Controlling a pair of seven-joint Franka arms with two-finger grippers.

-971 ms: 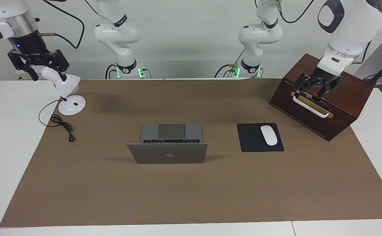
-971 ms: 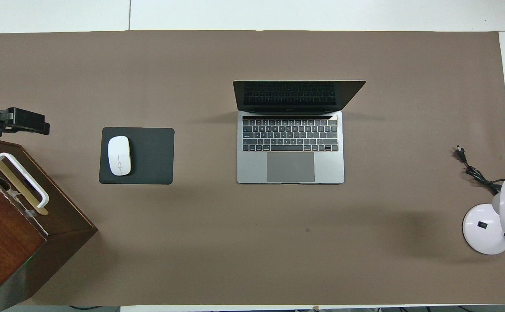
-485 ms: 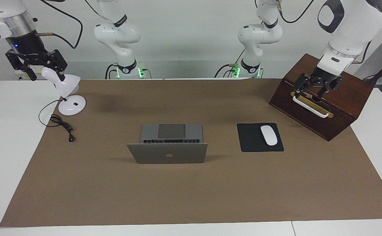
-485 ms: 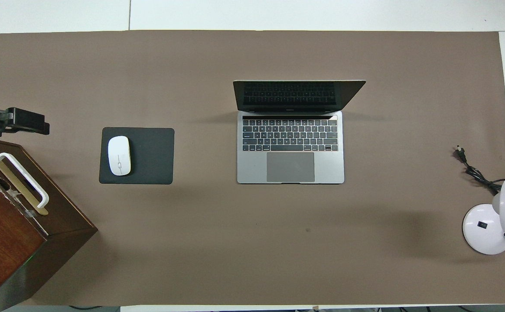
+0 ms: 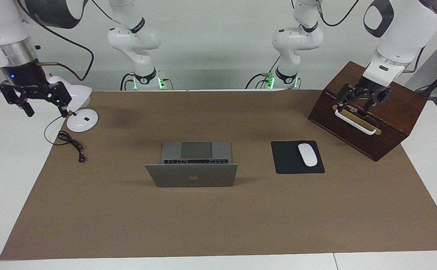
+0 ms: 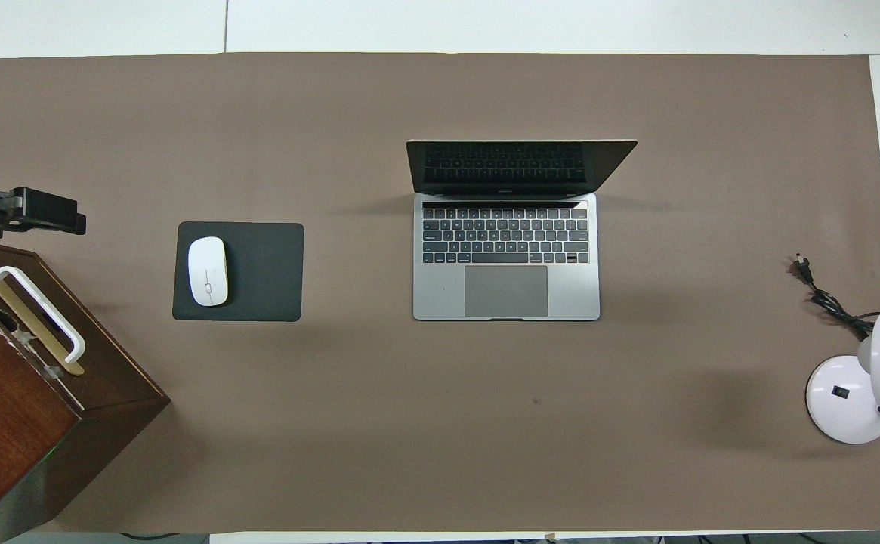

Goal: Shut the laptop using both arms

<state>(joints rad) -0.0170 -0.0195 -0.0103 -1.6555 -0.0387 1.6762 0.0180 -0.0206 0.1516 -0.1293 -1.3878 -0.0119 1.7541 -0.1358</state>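
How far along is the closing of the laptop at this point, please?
Nothing is done yet: the laptop stands open mid-table, lid up. In hand: neither gripper is near it. The open right gripper hangs by the white lamp; the open left gripper is over the wooden box. Reaching the lid and folding it down remain.

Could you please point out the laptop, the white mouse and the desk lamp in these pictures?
laptop (image 6: 506,291): overhead view, on its trackpad.
white mouse (image 6: 208,270): overhead view, middle of its shell.
desk lamp (image 5: 82,120): facing view, on its round base.
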